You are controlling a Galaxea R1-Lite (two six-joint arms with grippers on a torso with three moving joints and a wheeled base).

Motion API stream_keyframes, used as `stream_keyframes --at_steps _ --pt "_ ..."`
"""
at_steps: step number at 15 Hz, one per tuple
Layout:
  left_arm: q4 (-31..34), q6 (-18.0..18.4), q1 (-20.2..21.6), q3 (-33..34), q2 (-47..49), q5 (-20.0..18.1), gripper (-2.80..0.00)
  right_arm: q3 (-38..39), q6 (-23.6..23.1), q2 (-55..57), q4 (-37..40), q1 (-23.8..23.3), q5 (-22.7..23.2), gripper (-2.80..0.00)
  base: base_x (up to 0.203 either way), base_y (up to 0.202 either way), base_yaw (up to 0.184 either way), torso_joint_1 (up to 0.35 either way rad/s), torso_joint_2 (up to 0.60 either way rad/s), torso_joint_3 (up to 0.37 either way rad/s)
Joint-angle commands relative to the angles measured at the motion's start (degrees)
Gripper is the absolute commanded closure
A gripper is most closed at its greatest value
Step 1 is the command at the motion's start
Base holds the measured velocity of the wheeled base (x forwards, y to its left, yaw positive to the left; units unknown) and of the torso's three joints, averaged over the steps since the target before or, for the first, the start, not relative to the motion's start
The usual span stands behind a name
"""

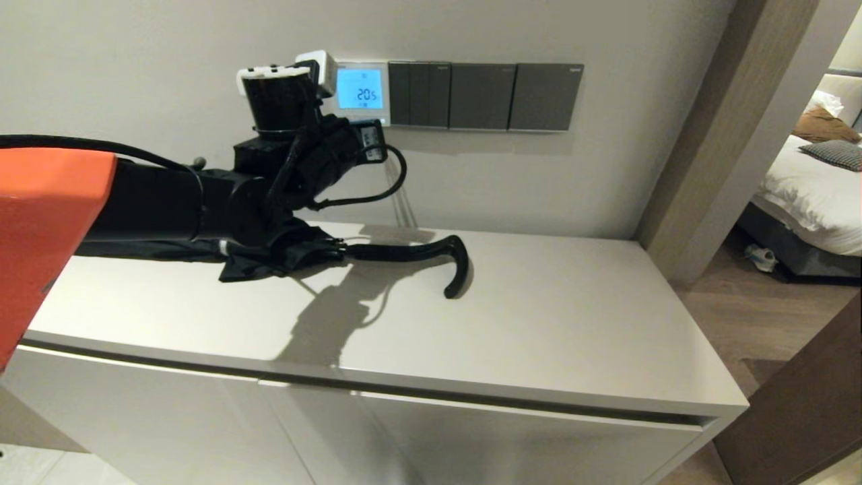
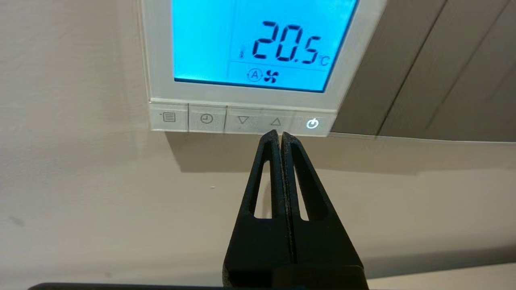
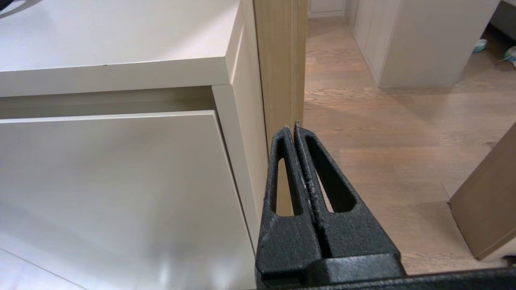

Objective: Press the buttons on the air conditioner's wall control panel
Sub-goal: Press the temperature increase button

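Observation:
The air conditioner's wall control panel (image 1: 362, 91) is a small white square on the wall with a glowing blue screen (image 2: 258, 44) reading 20.5 °C. The buttons (image 2: 242, 120) run along its bottom strip: menu, clock, down arrow, up arrow (image 2: 275, 121) and a lit power key (image 2: 312, 123). My left gripper (image 2: 280, 133) is shut and empty. Its tips sit at the strip's lower edge, just under the up arrow key; I cannot tell if they touch. In the head view the left gripper (image 1: 377, 131) is raised to the panel's lower edge. My right gripper (image 3: 291, 128) is shut, parked low beside the cabinet.
Dark grey switch plates (image 1: 485, 95) adjoin the panel on the right. A folded black umbrella (image 1: 404, 252) with a hooked handle lies on the white cabinet top (image 1: 539, 323) under my left arm. A wooden door frame (image 1: 700, 135) stands at the right, a bedroom beyond.

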Motion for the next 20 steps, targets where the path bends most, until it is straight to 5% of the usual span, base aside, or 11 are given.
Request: stream_keyframes --at_steps 1,20 --pt "-0.4 -0.1 0.0 -0.4 0.5 0.1 0.00 0.1 0.0 0.1 0.0 0.0 0.0 0.00 0.000 0.000 0.000 0.000 0.00 0.000" --pt "-0.4 -0.1 1.5 -0.5 1.3 0.0 0.00 0.1 0.0 0.1 0.0 0.0 0.0 0.00 0.000 0.000 0.000 0.000 0.00 0.000"
